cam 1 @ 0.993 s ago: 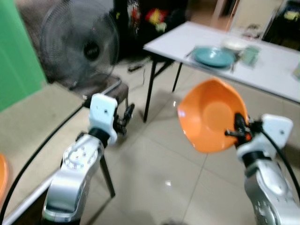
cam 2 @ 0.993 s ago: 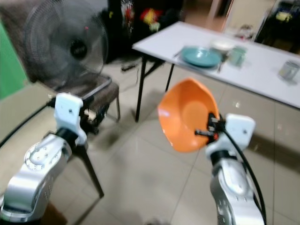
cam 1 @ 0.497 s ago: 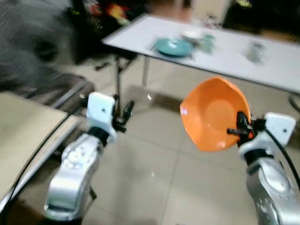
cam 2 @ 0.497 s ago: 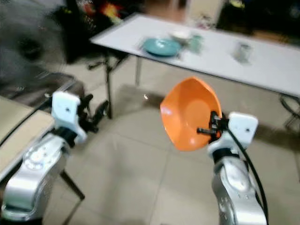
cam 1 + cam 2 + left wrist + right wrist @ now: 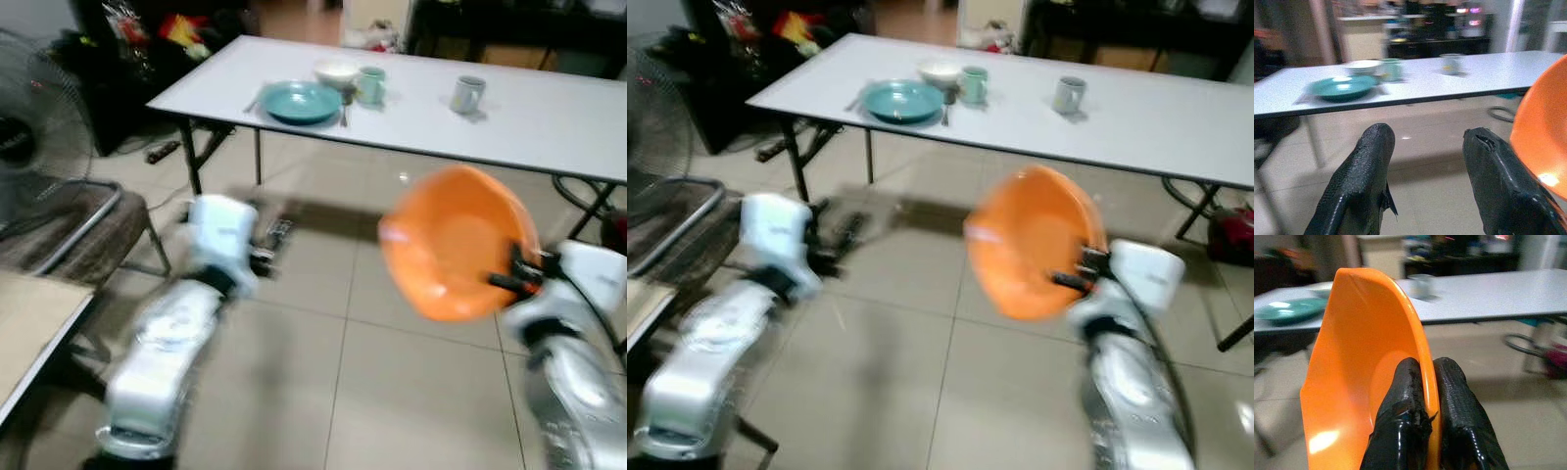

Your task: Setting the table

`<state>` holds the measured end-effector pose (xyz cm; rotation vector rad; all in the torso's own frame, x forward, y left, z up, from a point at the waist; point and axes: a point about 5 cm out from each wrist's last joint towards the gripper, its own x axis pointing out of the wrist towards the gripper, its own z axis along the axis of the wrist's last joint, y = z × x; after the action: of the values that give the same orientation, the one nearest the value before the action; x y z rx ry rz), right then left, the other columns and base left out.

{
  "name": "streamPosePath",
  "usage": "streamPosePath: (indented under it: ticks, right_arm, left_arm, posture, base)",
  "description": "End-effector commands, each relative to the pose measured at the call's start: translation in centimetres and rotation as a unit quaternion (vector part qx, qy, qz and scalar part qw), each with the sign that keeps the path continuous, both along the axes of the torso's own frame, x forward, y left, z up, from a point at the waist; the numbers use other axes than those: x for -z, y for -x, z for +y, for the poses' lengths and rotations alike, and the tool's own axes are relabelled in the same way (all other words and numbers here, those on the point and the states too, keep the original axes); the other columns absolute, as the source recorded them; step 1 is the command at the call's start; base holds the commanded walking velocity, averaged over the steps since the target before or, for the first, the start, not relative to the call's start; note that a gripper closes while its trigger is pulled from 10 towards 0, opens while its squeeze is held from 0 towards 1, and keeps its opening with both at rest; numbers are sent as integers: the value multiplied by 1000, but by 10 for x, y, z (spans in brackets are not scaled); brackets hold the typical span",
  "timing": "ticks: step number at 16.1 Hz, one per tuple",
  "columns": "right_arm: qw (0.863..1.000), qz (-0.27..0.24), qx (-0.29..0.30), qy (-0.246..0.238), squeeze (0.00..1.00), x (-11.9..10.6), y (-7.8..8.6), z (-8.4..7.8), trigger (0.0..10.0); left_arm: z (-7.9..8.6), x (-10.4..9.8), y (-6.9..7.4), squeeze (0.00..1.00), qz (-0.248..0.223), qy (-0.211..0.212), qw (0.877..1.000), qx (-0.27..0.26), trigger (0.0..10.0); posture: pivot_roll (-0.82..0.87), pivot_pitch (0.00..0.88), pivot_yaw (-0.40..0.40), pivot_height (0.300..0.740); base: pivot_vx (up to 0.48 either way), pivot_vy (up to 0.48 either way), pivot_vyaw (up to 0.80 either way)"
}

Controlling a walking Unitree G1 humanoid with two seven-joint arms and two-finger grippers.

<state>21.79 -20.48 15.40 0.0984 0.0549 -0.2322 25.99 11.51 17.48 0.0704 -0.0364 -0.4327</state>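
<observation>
My right gripper (image 5: 516, 279) is shut on the rim of an orange bowl (image 5: 456, 242), held up on edge in front of me; in the right wrist view both fingers (image 5: 1418, 396) pinch the bowl (image 5: 1356, 382) rim. My left gripper (image 5: 1425, 161) is open and empty, raised at my left (image 5: 265, 257). Ahead stands a long white table (image 5: 549, 113) with a teal plate (image 5: 302, 101), a small white bowl (image 5: 336, 71), a green mug (image 5: 369, 84) and a grey mug (image 5: 467, 94).
A standing fan (image 5: 34, 127) and a dark chair (image 5: 69, 230) are at my left. A beige tabletop corner (image 5: 24, 318) is near my left side. Tiled floor (image 5: 372, 392) lies between me and the white table. Dark cluttered shelves (image 5: 147, 39) stand behind.
The view has swung right, so the white table now lies straight ahead. The fan has slid to the left edge. The orange bowl stays in my right gripper.
</observation>
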Motion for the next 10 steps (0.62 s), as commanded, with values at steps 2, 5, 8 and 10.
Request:
streamPosePath:
  ticks: [2, 5, 8, 10]
  right_arm:
    - [999, -33, -21, -9, 0, -13, -3, 9, 10000]
    - [999, -37, -18, -11, 0, -14, -2, 8, 10000]
    - [999, -44, -20, -14, 0, -14, 0, 7, 10000]
    - [999, -39, -15, -23, 0, -8, 0, 4, 10000]
  left_arm:
    - [8, -1, -1, 0, -2, -4, 1000, -11, 10000]
    - [9, 6, 0, 0, 9, -2, 1000, -10, 10000]
    - [22, 21, 4, 0, 27, -15, 999, -28, 10000]
    - [28, 22, 6, 0, 25, -18, 999, -37, 10000]
  posture:
    - [-1, 0, -34, 740]
    - [-4, 0, -33, 740]
    - [-3, 0, -38, 740]
    - [0, 0, -45, 740]
  base:
    - [292, 0, -788]
    - [292, 0, -788]
    - [289, 0, -792]
    - [287, 0, -394]
